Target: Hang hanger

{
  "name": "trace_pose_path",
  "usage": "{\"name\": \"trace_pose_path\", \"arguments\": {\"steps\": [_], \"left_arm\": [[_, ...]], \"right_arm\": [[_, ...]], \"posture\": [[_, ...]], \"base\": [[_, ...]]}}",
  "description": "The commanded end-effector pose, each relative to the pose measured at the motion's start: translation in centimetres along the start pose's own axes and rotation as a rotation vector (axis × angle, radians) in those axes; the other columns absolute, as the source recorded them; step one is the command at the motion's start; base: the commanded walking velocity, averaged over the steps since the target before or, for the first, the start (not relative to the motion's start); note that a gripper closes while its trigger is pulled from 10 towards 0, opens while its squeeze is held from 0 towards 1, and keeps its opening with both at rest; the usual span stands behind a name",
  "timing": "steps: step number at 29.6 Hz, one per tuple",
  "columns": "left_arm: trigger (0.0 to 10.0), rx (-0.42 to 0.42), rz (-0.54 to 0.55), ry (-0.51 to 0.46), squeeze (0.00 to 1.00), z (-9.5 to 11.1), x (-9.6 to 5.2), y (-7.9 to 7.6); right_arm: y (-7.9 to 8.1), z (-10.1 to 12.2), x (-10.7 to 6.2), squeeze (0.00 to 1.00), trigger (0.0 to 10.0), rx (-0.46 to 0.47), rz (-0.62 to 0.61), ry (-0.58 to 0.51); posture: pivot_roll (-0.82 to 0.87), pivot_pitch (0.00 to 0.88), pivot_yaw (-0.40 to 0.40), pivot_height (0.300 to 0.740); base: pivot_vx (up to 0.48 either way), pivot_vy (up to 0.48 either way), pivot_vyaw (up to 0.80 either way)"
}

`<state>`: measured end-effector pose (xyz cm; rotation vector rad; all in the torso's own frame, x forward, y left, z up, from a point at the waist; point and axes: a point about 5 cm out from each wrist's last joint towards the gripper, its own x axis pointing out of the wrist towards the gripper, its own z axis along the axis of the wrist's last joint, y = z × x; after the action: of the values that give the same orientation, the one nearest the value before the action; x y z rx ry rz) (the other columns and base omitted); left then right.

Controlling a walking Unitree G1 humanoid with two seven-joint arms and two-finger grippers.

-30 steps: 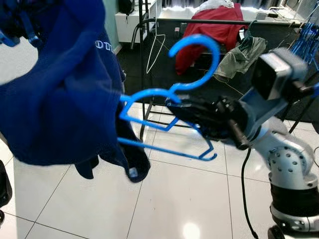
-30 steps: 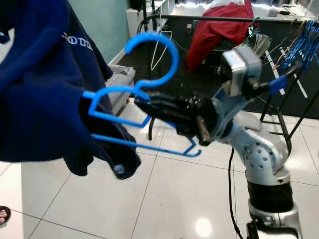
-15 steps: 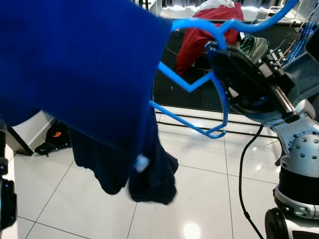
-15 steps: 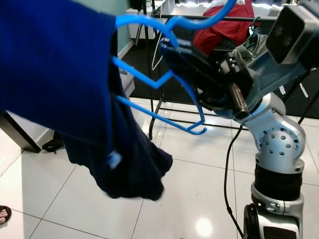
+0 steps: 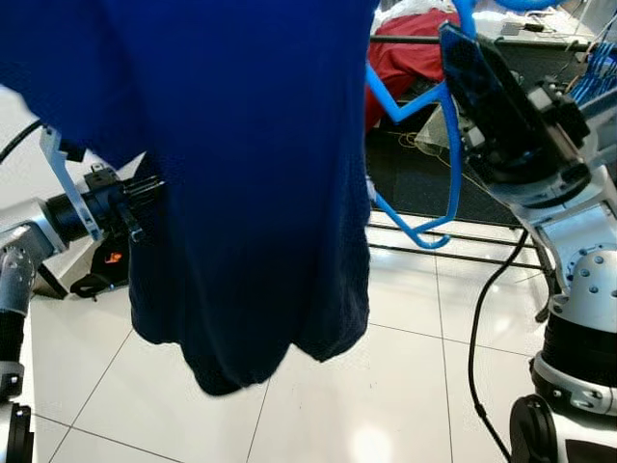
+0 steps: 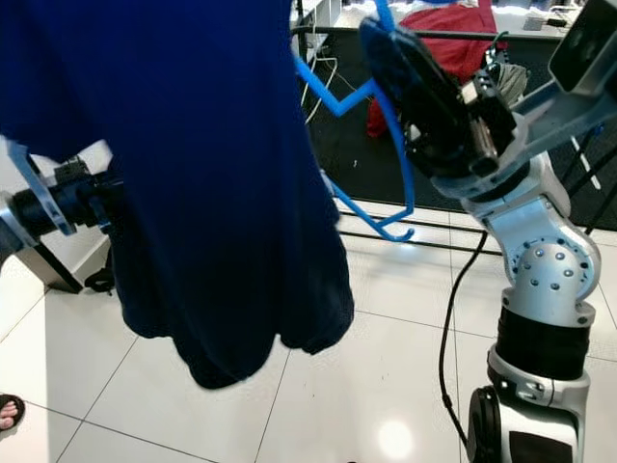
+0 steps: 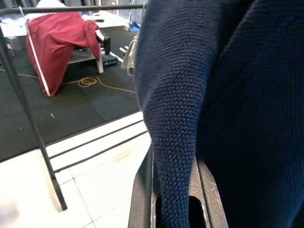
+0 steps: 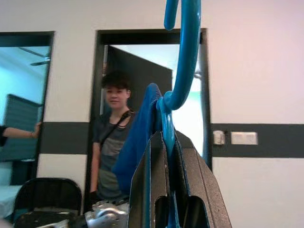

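Note:
A blue plastic hanger carries a large navy garment that hangs down in front of me. My right gripper is raised at the upper right, shut on the hanger just below its hook. The hook rises out of the top of the eye views. My left gripper reaches in from the left at mid-height. It is shut on a fold of the navy fabric, which sits between the black fingers.
Behind stands a black clothes rail with a grey-green garment on it and a red one beyond it. More blue hangers hang at far right. A black bag lies on the white tiles. A person stands in a doorway.
My right gripper has lifted the hanger higher and turned it more upright, so the navy garment now hangs straight down. My left arm has come into view, gripping the garment's side.

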<state>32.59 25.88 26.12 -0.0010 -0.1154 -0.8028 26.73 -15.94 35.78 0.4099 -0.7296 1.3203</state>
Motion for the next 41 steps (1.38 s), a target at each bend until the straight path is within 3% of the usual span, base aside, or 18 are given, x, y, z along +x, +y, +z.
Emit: {"name": "trace_pose_path", "arguments": {"steps": [1, 2, 7, 8, 9, 11, 12, 22, 28, 29, 31, 32, 33, 34, 35, 38, 40, 41], "left_arm": [[0.0, 0.011, 0.005, 0.049, 0.0, -1.0, -0.1, -0.3], [0.0, 0.074, 0.03, 0.142, 0.0, -2.1, -0.5, -0.3], [0.2, 0.111, 0.027, 0.165, 0.0, -2.2, -0.8, -0.4], [10.0, 0.135, 0.03, 0.129, 0.0, -1.5, -1.0, -0.4], [10.0, 0.138, 0.036, 0.077, 0.15, -0.5, -1.2, -0.4], [10.0, 0.138, 0.04, 0.041, 0.15, 0.2, -1.3, -0.3], [10.0, 0.135, 0.023, 0.013, 1.0, 0.8, -1.5, -0.5], [10.0, 0.123, -0.181, 0.047, 1.0, 1.3, -3.7, -2.5], [10.0, 0.08, -0.261, 0.216, 1.0, -1.0, -5.8, -3.7], [10.0, 0.124, -0.226, 0.385, 1.0, -2.7, -6.9, -3.5], [10.0, 0.124, -0.226, 0.385, 1.0, -2.7, -6.9, -3.5], [10.0, 0.161, -0.208, 0.506, 1.0, -3.9, -7.8, -3.3], [10.0, 0.229, -0.039, 0.567, 1.0, -3.9, -8.8, -1.7], [10.0, 0.262, 0.094, 0.551, 0.0, -3.3, -9.3, -0.6], [10.0, 0.262, 0.094, 0.551, 0.0, -3.3, -9.3, -0.6], [10.0, 0.224, 0.178, 0.211, 0.0, -0.2, -8.5, -1.7], [10.0, 0.224, 0.178, 0.211, 0.0, -0.2, -8.5, -1.7], [10.0, 0.173, 0.184, 0.06, 0.0, 0.7, -7.6, -2.9]], "right_arm": [[-0.1, 1.0, 0.2, 0.0, 10.0, -0.051, -0.005, -0.042], [-0.4, 0.9, 0.1, 0.0, 10.0, -0.055, -0.023, -0.014], [-0.4, 0.3, 0.1, 0.0, 10.0, -0.054, -0.026, 0.034], [-0.4, -0.3, 0.1, 0.0, 10.0, -0.054, -0.032, 0.064], [-0.4, -1.0, 0.1, 0.0, 10.0, -0.058, -0.038, 0.101], [-0.3, -1.5, 0.1, 0.0, 10.0, -0.06, -0.042, 0.125], [-0.3, -1.9, 0.1, 0.0, 10.0, -0.053, -0.042, 0.133], [-0.3, -1.6, 0.1, 0.0, 10.0, -0.027, -0.035, 0.073], [-0.4, -0.9, 0.2, 0.0, 10.0, -0.017, -0.029, 0.014], [-0.5, -0.8, 0.2, 0.0, 10.0, -0.022, -0.032, 0.01], [-0.5, -0.8, 0.2, 0.0, 10.0, -0.022, -0.032, 0.01], [-0.6, -0.7, 0.2, 0.0, 10.0, -0.025, -0.034, 0.009], [-0.8, -0.7, 0.1, 0.0, 10.0, -0.037, -0.056, 0.018], [-1.1, -0.8, -0.1, 0.0, 10.0, -0.055, -0.089, 0.032], [-1.1, -0.8, -0.1, 0.0, 10.0, -0.055, -0.089, 0.032], [-2.6, -1.5, -0.7, 0.0, 10.0, -0.113, -0.216, 0.087], [-2.6, -1.5, -0.7, 0.0, 10.0, -0.113, -0.216, 0.087], [-3.1, -2.0, -1.0, 0.0, 10.0, -0.124, -0.257, 0.1]], "posture": [[-0.01, 0.069, 0.043, 0.74], [-0.01, 0.069, 0.042, 0.74], [-0.01, 0.069, 0.043, 0.74], [-0.01, 0.069, 0.043, 0.74], [-0.01, 0.069, 0.04, 0.74], [-0.01, 0.069, 0.039, 0.74], [-0.01, 0.069, 0.04, 0.74], [-0.01, 0.063, 0.042, 0.74], [0.0, 0.06, 0.04, 0.74], [0.0, 0.06, 0.04, 0.74], [0.0, 0.06, 0.04, 0.74], [0.0, 0.062, 0.036, 0.74], [-0.01, 0.069, 0.042, 0.74], [-0.01, 0.07, 0.043, 0.74], [-0.01, 0.07, 0.043, 0.74], [-0.01, 0.082, 0.048, 0.74], [-0.01, 0.082, 0.048, 0.74], [0.0, 0.085, 0.044, 0.74]], "base": [[0.0, 0.0, 0.0], [0.0, 0.0, 0.0], [0.0, 0.0, 0.0], [0.0, 0.0, 0.0], [0.0, 0.0, 0.0], [0.0, 0.0, 0.0], [0.0, 0.0, 0.0], [0.0, 0.0, 0.0], [0.0, 0.0, 0.0], [0.0, 0.0, 0.0], [0.0, 0.0, 0.0], [0.0, 0.0, 0.0], [0.0, 0.0, 0.0], [0.0, 0.0, 0.0], [0.0, 0.0, 0.0], [0.0, 0.0, 0.0], [0.0, 0.0, 0.0], [0.0, 0.0, 0.0]]}}
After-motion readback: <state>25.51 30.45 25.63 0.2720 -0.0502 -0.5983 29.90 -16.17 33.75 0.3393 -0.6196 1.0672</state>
